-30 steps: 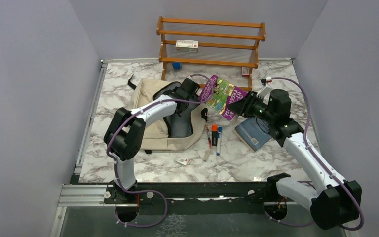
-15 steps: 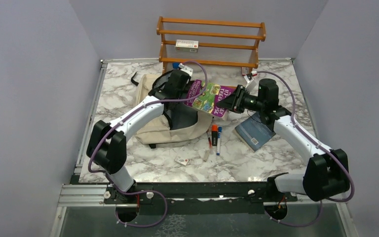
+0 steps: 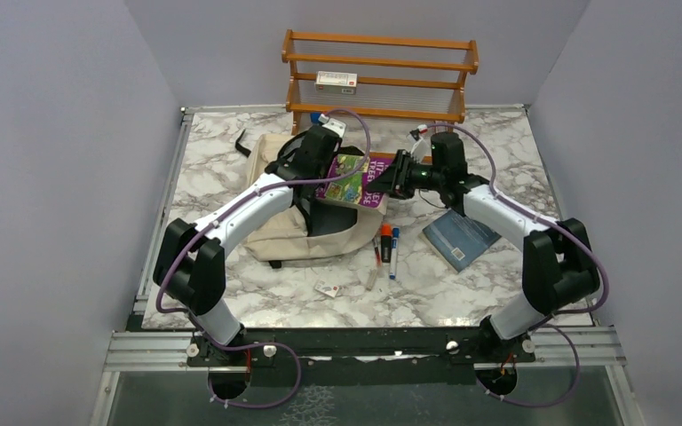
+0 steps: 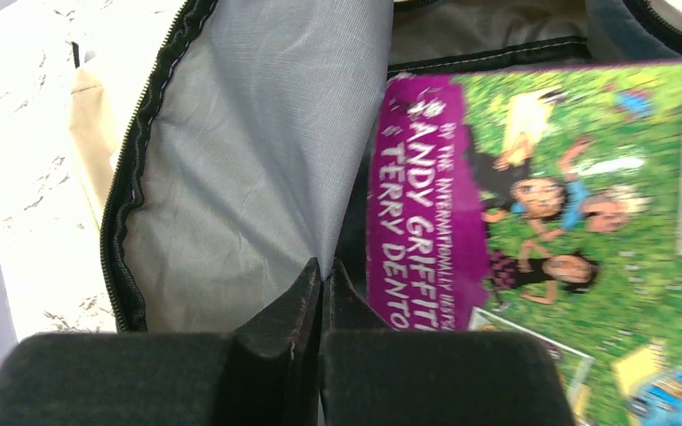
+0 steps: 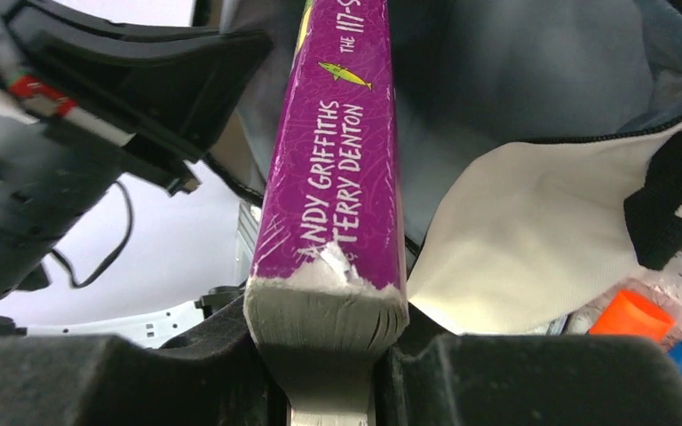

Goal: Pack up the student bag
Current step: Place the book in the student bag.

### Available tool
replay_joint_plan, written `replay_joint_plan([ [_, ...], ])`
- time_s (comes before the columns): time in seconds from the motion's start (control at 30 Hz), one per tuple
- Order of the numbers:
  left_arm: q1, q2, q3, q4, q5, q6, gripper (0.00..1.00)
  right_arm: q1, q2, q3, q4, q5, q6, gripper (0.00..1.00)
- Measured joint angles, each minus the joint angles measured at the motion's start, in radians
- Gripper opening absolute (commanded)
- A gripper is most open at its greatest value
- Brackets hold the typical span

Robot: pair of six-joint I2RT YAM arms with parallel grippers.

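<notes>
Loading is the step in hand: the student bag (image 3: 315,248) lies on the tabletop (image 3: 462,293) beneath my left jaws (image 4: 321,277), which are pinched together on its grey lining, lifting the mouth open. My right jaws (image 5: 329,355) clamp the purple book (image 5: 337,177) by its near end, far end at that mouth. Next, I judge, push it forward and down inside, then release; markers (image 3: 388,244) lie below my right wrist
</notes>
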State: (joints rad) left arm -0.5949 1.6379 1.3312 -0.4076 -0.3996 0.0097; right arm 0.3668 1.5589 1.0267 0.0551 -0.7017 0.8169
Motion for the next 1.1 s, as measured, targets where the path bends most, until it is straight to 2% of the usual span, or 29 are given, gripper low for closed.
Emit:
replay_joint_plan([
  [0.23,0.000,0.000,0.023,-0.031,0.026,-0.025,0.00,0.046,0.171,0.094,0.018,-0.004,-0.024,0.01],
  [0.47,0.000,0.000,0.037,-0.051,0.045,-0.047,0.00,0.071,0.335,0.167,0.189,-0.073,0.032,0.01],
  [0.63,0.000,0.000,0.055,-0.064,0.056,-0.061,0.00,0.103,0.473,0.277,0.251,-0.079,0.060,0.00],
  [0.93,0.000,0.000,0.055,-0.073,0.067,-0.072,0.00,0.182,0.671,0.460,0.257,-0.087,0.072,0.01],
  [1.1,0.000,0.000,0.054,-0.072,0.067,-0.076,0.00,0.221,0.735,0.538,0.237,-0.087,0.072,0.08],
])
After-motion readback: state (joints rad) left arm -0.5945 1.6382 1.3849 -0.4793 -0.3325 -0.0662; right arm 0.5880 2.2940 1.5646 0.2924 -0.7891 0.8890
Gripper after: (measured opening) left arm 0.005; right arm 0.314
